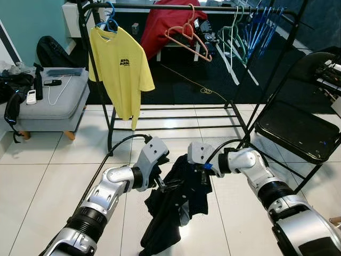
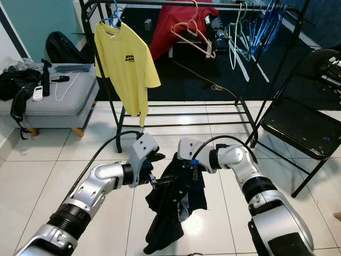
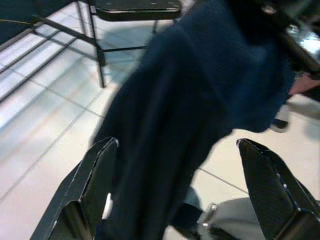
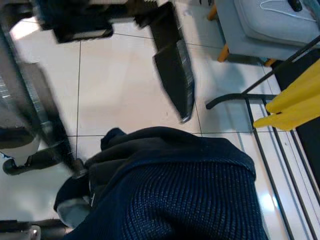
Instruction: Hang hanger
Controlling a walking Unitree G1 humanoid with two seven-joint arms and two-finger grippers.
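A dark navy garment [image 1: 176, 208] hangs crumpled between my two grippers, its lower end near the white tile floor. My right gripper [image 1: 204, 173] holds its upper edge, with the fingers buried in the knit cloth [image 4: 180, 200]. My left gripper [image 1: 166, 184] is at the garment's left side and stands open, its two black fingers [image 3: 100, 185] spread wide around the cloth. A black clothes rack [image 1: 160, 6] stands behind, carrying a yellow T-shirt [image 1: 121, 69] on a blue hanger, an empty pink hanger [image 1: 186, 34] and several green and blue hangers [image 1: 248, 32].
A red garment [image 1: 165, 24] hangs behind the rack. A black folding chair [image 1: 293, 130] stands at the right, close to my right arm. At the left is a grey ottoman [image 1: 53, 106] with small items on it. The rack's low rails [image 1: 176, 118] cross the floor ahead.
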